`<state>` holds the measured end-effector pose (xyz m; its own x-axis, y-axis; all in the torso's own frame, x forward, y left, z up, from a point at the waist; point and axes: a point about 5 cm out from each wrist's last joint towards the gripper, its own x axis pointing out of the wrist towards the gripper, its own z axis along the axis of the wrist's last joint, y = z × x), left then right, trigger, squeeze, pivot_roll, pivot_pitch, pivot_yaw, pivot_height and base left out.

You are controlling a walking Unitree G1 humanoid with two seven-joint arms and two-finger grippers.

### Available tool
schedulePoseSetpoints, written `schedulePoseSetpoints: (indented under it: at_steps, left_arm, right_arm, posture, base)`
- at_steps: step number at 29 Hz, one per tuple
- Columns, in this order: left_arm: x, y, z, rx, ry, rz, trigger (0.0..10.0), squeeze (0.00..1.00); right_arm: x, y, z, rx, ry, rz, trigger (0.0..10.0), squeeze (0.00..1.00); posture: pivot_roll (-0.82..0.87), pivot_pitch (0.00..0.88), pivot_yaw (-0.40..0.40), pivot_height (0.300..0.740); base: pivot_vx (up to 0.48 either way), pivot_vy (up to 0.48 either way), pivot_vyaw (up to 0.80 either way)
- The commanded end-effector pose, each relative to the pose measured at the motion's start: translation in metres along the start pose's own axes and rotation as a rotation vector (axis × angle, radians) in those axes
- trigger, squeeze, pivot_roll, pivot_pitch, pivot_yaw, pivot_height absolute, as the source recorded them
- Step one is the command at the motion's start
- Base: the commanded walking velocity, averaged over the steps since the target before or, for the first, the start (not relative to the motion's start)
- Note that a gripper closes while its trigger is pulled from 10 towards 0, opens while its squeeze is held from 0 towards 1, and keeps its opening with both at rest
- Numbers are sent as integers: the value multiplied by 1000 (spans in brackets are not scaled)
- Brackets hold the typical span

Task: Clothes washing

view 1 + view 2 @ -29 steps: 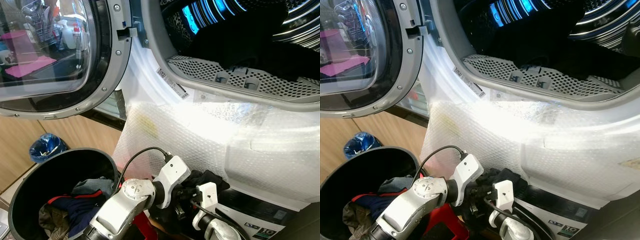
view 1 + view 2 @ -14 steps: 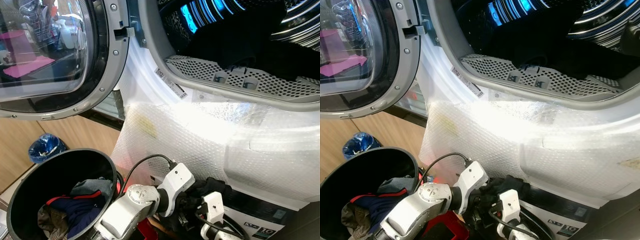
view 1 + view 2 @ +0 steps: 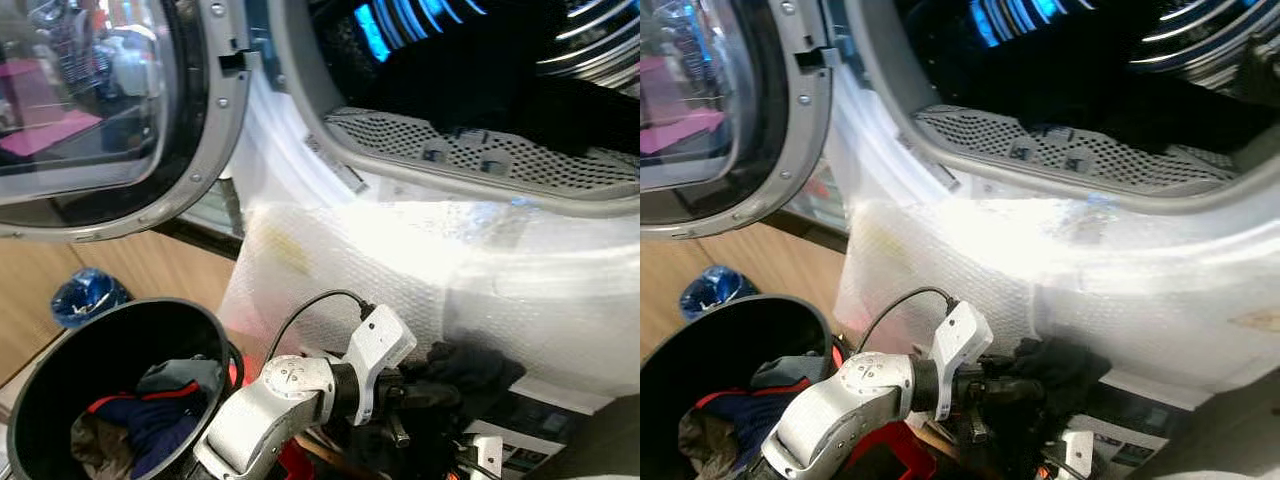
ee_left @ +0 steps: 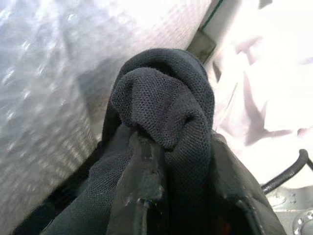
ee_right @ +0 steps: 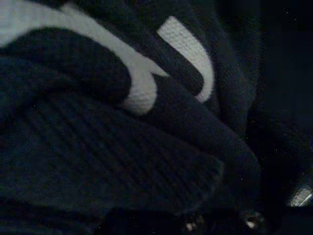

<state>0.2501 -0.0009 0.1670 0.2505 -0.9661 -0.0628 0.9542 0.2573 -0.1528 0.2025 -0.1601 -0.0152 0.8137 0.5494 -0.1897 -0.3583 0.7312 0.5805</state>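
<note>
My left gripper [image 3: 425,392] is shut on a bunched black mesh garment [image 3: 470,365], low in front of the washing machine's bubble-wrapped front [image 3: 400,270]. In the left wrist view the black garment [image 4: 166,107] bulges out between the two black fingers [image 4: 142,196]. The drum opening [image 3: 470,70] stands open above, with dark clothes inside. At the bottom edge, under the garment, shows the white wrist of my right arm [image 3: 487,452]. Its camera is pressed against dark knitted cloth with white marks [image 5: 146,93].
The round glass door [image 3: 120,110] is swung open at the upper left. A black laundry basket [image 3: 60,350] with several clothes [image 3: 150,410] stands at the lower left. A blue bag [image 3: 85,295] is in front of the wooden cabinet behind it.
My left gripper has carried the black garment to the right and a little upward. The right arm has sunk toward the bottom edge of the view. The camera has shifted slightly.
</note>
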Motion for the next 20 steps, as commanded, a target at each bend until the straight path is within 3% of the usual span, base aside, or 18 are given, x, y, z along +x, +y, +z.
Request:
schedulePoseSetpoints:
  at_steps: [1, 5, 10, 14, 20]
  left_arm:
    - [-3, -3, 14, 15, -56, -22, 0, 0]
    - [-4, -4, 14, 11, -50, -30, 0, 0]
    - [-5, -7, 10, -2, -24, -49, 0, 0]
    - [-5, -9, 7, -12, -8, -56, 0, 0]
    - [-5, -12, 6, -19, 1, -71, 0, 0]
  right_arm:
    - [-3, 8, -18, -22, 83, 52, 10000, 0]
    - [-2, 9, -16, -4, 64, 56, 10000, 0]
    - [6, -1, 5, 1, -45, -50, 10000, 0]
    - [12, -4, 28, 29, -171, -73, 10000, 0]
    - [20, 0, 46, 51, -264, -49, 10000, 0]
  posture:
    - [-57, 113, 65, 740]
    - [-58, 113, 66, 740]
    - [-62, 114, 71, 740]
    - [-62, 114, 71, 740]
    - [-60, 111, 73, 740]
  base:
    - [0, 0, 0]
    - [0, 0, 0]
    - [0, 0, 0]
    - [0, 0, 0]
    - [0, 0, 0]
